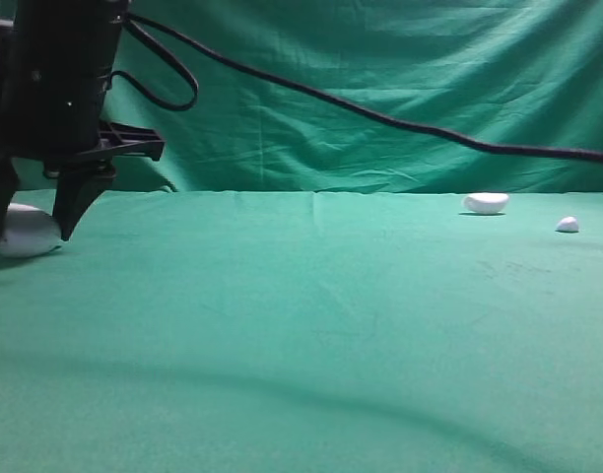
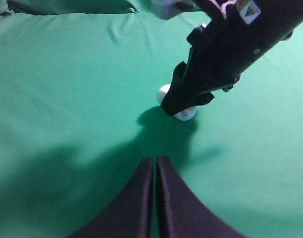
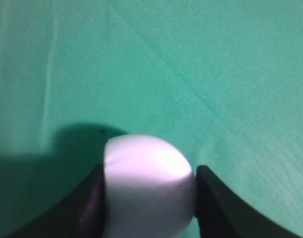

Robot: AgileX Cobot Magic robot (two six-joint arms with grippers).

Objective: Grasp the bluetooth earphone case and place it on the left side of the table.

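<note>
Our right gripper (image 1: 31, 232) straddles the bluetooth earphone case (image 1: 28, 233) at the far left of the table (image 1: 301, 335); one finger looks just off its side, but we cannot tell whether the grip has let go. Our left gripper (image 2: 155, 171) hangs nearby, jaws together on nothing. Open green cloth runs rightward. We count three white things: the case, a half-moon piece (image 1: 486, 203) and a tiny blob (image 1: 568, 225).

We are seeing even, soft light on the green worktop (image 1: 311, 325). A broad shadow is crossing its near edge, glare is washing out the blurred bluetooth earphone case (image 3: 147, 183), and close pincer fingers (image 2: 136, 208) are defocusing.
</note>
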